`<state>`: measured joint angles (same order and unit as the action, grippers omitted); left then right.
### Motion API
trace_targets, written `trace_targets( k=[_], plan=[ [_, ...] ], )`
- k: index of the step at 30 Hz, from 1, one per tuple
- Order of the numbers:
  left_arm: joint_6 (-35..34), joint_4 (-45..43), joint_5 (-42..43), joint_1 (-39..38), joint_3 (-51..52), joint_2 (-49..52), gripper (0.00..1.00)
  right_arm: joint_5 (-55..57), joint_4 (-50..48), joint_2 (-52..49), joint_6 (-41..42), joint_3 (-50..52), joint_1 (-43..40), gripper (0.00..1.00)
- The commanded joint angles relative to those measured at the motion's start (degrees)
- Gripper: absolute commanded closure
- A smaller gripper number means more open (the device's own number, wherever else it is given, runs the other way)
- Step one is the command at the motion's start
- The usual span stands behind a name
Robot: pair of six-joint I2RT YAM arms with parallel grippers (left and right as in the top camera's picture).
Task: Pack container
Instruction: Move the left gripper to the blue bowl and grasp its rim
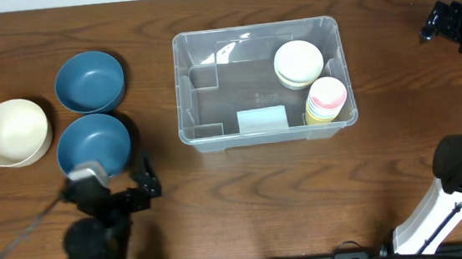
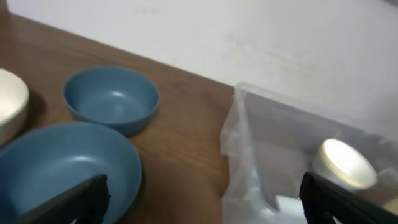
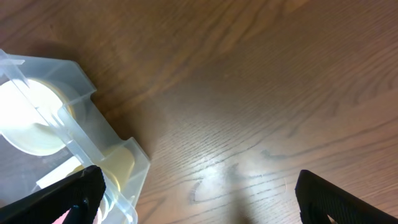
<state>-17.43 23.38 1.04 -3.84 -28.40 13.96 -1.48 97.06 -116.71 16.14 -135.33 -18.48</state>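
Hovering left gripper (image 2: 199,208), jaws spread and empty, by the near blue bowl (image 2: 62,165), likely next into container (image 1: 180,84); right gripper (image 3: 202,199) spread too, idle beside it.

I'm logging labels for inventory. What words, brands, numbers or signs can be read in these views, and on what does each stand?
No text can be read in any view.
Pale label on the container: too small and blurred to tell whether it bears any print.
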Motion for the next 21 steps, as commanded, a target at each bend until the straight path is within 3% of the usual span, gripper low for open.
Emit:
trace_targets(
  k=[1, 7, 10, 13, 21],
  plan=[
    [0.0, 8.9, -0.8, 0.3, -17.1, 12.8, 0.02, 0.6, 0.1, 1.5, 1.0, -1.2, -0.1, 0.01],
    [10.8, 33.2, -0.8, 0.3, -47.2, 37.9, 0.02, 0.6, 0.1, 1.5, 1.0, -1.2, -0.1, 0.01],
    [14.5, 40.0, -0.8, 0.3, -56.1, 46.8, 0.02, 0.6, 0.1, 1.5, 1.0, -1.2, -0.1, 0.01],
    [17.4, 39.3, -0.9, 0.3, -57.2, 52.9, 0.02, 0.6, 0.1, 1.5, 1.0, -1.2, -0.1, 0.01],
    [15.3, 39.3, -0.9, 1.2, -57.2, 69.7, 0.02, 0.6, 0.1, 1.5, 1.0, -1.2, -0.1, 0.01]
  ],
)
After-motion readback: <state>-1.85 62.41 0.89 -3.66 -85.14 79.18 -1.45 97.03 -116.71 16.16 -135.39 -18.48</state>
